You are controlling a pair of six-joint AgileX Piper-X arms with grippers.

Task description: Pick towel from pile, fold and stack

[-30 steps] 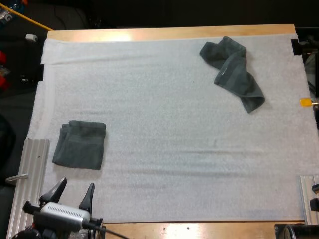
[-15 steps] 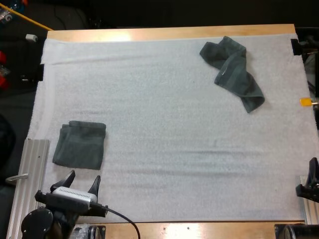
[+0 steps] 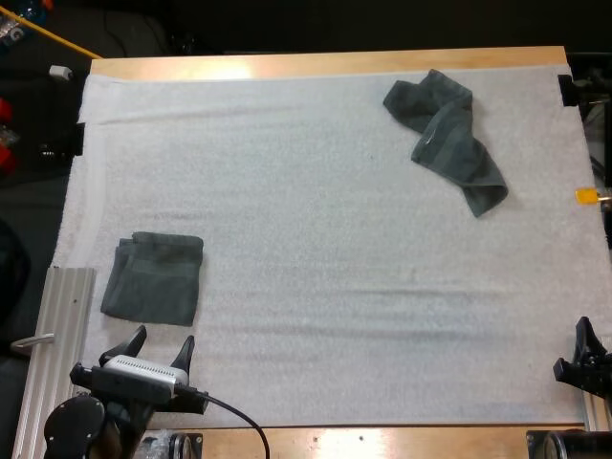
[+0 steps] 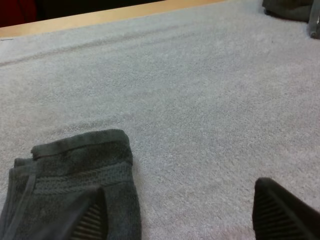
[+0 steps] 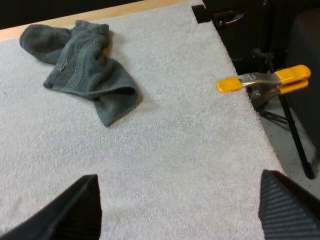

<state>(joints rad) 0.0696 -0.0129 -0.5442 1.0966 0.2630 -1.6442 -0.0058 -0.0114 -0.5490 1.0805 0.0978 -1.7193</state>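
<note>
Both my claws sit empty at the near edge of the mat (image 3: 316,239). In the high view the left claw (image 3: 161,342) is at 7 o'clock with its fingers spread wide, just short of the folded towel (image 3: 153,279), which lies flat at 8 o'clock. The right claw (image 3: 593,337) is at 4 o'clock by the mat's right edge, also wide and gripping nothing. The crumpled towel (image 3: 445,139) lies at 1 o'clock, near the far side of the tabletop (image 3: 335,63) and well apart from both claws.

My first worry is the left side. In its wrist view one finger overlaps the folded towel's near edge, so a forward move much lower than this could catch the fold and open it or push it askew. I would stay high while travelling.

The second is the grasp itself. The crumpled towel is twisted into a long, bunched shape, so a pinch at its middle would likely raise a knot rather than a corner, which makes a clean fold hard.

The third is depth. The mat looks soft, and going too deep could pinch it along with the cloth and drag it. A low approach could also shove the towel toward 12 o'clock, off the mat.
</note>
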